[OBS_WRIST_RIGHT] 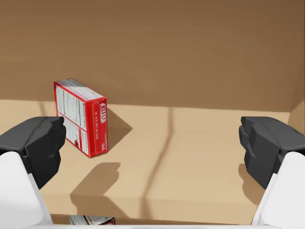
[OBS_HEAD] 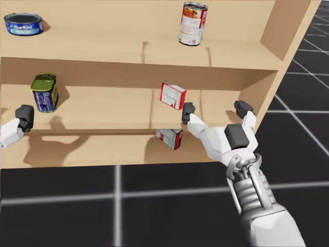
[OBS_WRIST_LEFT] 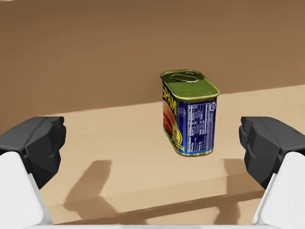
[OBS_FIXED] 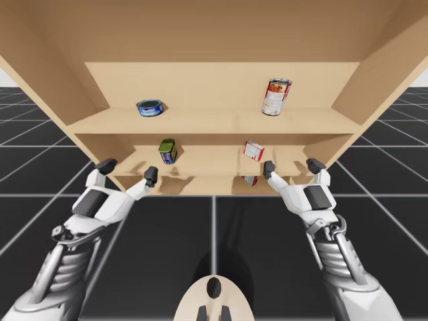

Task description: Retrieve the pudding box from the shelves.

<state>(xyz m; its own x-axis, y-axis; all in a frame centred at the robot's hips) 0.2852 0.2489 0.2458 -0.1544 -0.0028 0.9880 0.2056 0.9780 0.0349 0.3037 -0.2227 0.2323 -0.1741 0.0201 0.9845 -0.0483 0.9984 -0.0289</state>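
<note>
On middle shelf (OBS_HEAD: 113, 116), right of centre, toward back edge: red box (OBS_WRIST_RIGHT: 82, 118), upright. Your right gripper (OBS_HEAD: 215, 109) before shelf front edge, spread wide, box ahead, untouched. Your left gripper (OBS_FIXED: 129, 169) likewise spread

Bright, even light reaches the pale wooden shelves (OBS_FIXED: 221, 120) from behind both arms, laying soft-edged finger shadows on the board just ahead of the left end effector (OBS_WRIST_LEFT: 152, 143) and the right end effector (OBS_WRIST_RIGHT: 152, 143). The red box (OBS_WRIST_RIGHT: 83, 117), ahead of the right one, casts a short dark shadow beside itself. The high view splays the shelf walls outward.
</note>
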